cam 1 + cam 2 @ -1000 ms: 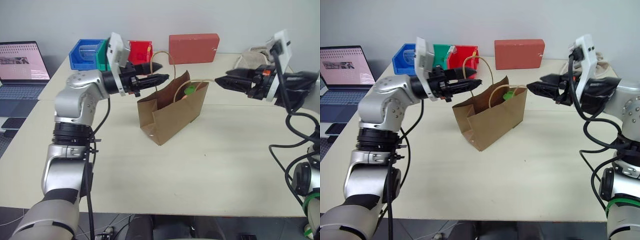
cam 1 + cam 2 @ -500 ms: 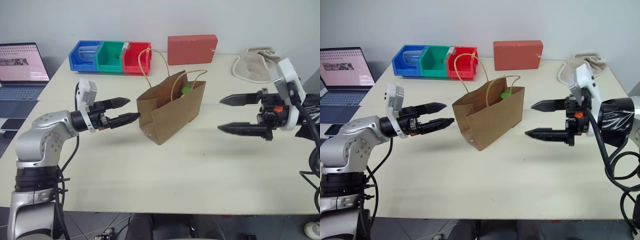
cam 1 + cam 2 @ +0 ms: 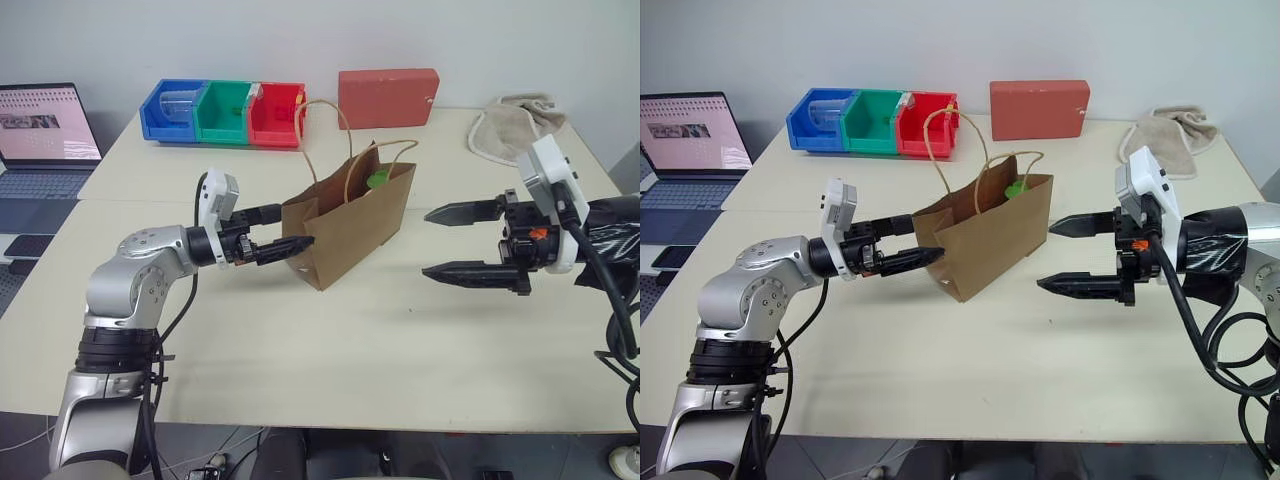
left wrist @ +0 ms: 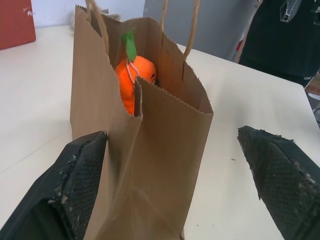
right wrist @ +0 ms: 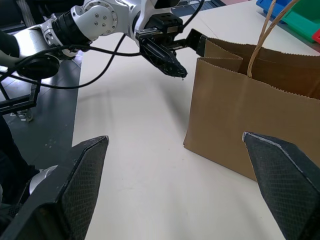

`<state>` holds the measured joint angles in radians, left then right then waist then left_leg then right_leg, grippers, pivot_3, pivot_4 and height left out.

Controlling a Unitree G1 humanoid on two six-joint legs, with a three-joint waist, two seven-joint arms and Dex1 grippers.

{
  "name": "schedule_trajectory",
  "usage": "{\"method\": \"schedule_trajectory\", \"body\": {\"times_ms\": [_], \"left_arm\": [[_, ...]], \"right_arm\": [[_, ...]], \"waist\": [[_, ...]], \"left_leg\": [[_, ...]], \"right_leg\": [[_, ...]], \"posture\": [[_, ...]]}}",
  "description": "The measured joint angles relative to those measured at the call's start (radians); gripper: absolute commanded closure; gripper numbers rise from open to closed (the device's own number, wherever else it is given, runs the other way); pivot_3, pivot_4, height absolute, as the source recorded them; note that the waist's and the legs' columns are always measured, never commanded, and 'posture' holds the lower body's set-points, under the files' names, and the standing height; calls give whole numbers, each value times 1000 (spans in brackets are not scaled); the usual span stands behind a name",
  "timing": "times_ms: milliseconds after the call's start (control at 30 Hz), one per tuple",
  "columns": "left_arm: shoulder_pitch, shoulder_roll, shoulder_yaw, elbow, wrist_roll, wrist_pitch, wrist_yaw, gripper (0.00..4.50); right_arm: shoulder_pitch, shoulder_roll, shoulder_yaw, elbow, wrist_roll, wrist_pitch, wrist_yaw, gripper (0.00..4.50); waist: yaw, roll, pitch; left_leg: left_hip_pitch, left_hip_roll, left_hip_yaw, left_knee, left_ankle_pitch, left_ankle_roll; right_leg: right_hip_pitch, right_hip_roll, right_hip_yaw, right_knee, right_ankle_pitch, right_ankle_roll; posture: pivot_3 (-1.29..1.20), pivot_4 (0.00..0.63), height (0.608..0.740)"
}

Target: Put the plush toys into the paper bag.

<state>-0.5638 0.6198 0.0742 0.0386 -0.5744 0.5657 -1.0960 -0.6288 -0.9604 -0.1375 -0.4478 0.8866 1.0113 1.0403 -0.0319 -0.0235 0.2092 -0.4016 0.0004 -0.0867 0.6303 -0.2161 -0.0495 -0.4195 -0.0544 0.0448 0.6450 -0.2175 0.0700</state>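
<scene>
Both arms have dropped from up beside the paper bag (image 3: 348, 222) to about its mid-height since a second ago. Now the left gripper (image 3: 287, 230) is spread wide around the bag's near end, one finger (image 4: 75, 175) against the paper. Spread wide too, the right gripper (image 3: 447, 241) hangs empty, apart from the bag. Inside the upright bag sits the orange carrot toy (image 4: 134, 80).

Matt brown kraft paper bag (image 4: 150, 150), soft orange plush carrot (image 4: 134, 82) inside, seemingly rubbery textured black fingertips (image 4: 82, 170).
</scene>
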Motion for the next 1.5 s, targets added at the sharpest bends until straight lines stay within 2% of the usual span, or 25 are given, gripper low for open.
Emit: {"method": "schedule_trajectory", "body": {"times_ms": [133,367,500,867,1100,1200,1333,1500], "left_arm": [[2,-41,-23,-11,30,-34,34,29],[31,-167,-69,-50,122,-120,178,29],[34,-205,-70,-21,161,-182,224,920],[44,-217,-70,25,171,-230,229,4487],[34,-204,-65,69,153,-242,183,4487],[11,-184,-66,73,108,-199,112,4487],[-53,-141,-88,77,65,-144,-32,4487],[-110,-135,-169,104,74,-137,-168,4487]], "right_arm": [[0,0,0,-12,1,0,-18,0],[0,2,5,-20,-14,-34,-40,0],[25,9,20,-30,-66,-106,-44,0],[72,43,27,-33,-141,-224,-59,0],[112,42,33,-33,-175,-270,-59,0],[152,4,-1,-37,-172,-266,-55,0],[250,-93,-141,-64,-114,-212,-27,0],[348,-140,-307,-128,-42,-152,-20,0]], "waist": [[1,0,0],[3,0,0],[2,0,0],[2,0,0],[2,0,0],[2,0,0],[8,0,0],[5,0,0]], "left_leg": [[0,0,0,1,0,0],[0,0,0,1,0,0],[0,0,0,1,0,0],[0,-1,0,1,0,0],[0,-1,0,1,0,0],[0,-1,0,1,0,0],[-1,-1,-1,1,0,0],[1,-1,0,1,0,0]], "right_leg": [[0,0,0,0,0,0],[0,0,0,0,0,0],[0,0,0,0,0,1],[1,0,1,0,0,1],[1,0,1,0,0,1],[1,0,0,0,0,1],[1,0,1,-1,0,0],[3,0,1,-1,0,0]], "posture": [[0,150,740],[0,150,740],[0,150,740],[0,150,740],[0,150,740],[0,150,740],[0,150,740],[0,150,740]]}}
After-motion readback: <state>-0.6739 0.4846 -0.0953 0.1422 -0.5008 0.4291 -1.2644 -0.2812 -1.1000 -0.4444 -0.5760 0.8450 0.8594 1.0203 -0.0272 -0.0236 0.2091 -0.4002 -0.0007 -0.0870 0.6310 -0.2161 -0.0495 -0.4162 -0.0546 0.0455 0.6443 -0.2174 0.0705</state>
